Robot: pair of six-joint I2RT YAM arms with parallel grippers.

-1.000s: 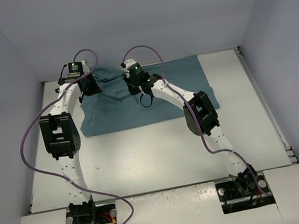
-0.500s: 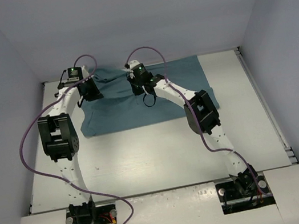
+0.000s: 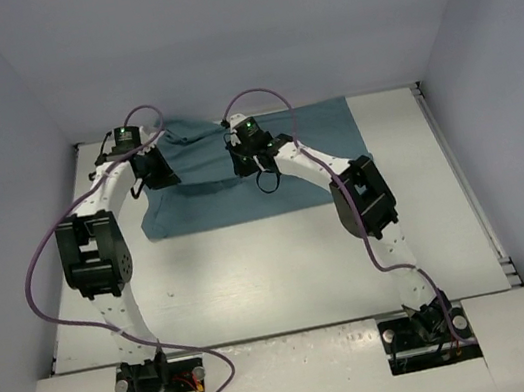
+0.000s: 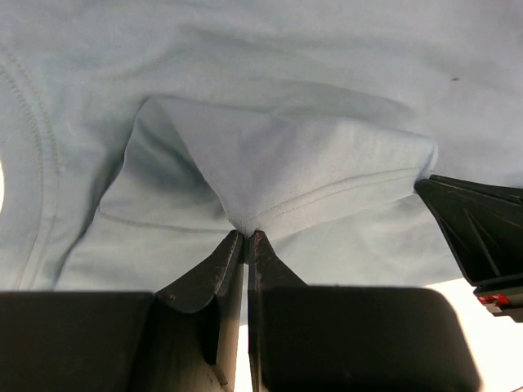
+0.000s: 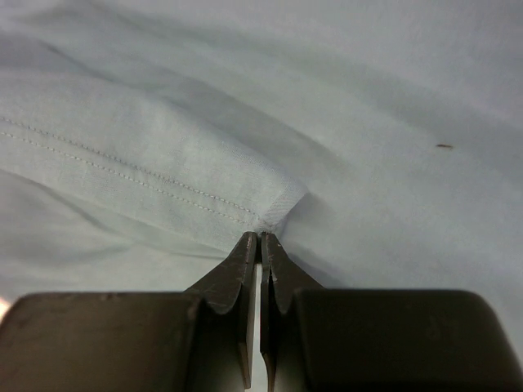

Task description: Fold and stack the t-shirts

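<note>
Teal cotton covers the far part of the white table [image 3: 256, 278]: the t-shirt [image 3: 208, 203] lies spread with its long axis running left to right, its far edge close to the back wall [image 3: 233, 28] and its right edge well short of the table's right rim. Its near edge runs almost straight across, and bare white tabletop shows between that edge and the arm bases, as well as to the right of the cloth. Grey side walls close in the table on both flanks. The left gripper [image 4: 245, 237] is clenched on a small peak of the fabric near the shirt's far left, the cloth rising in a tented fold to its tips. The right gripper [image 5: 260, 238] is likewise pinched tight on a corner of a hemmed edge with a double row of stitching, nearer the middle of the far side. From above, both wrists and the purple cables [image 3: 49, 254] cover the far left part of the shirt, so I cannot tell which way the collar points. A curved seam shows at the left of the left wrist view. A dark ribbed part [image 4: 478, 237] is cut off at that view's right edge.
</note>
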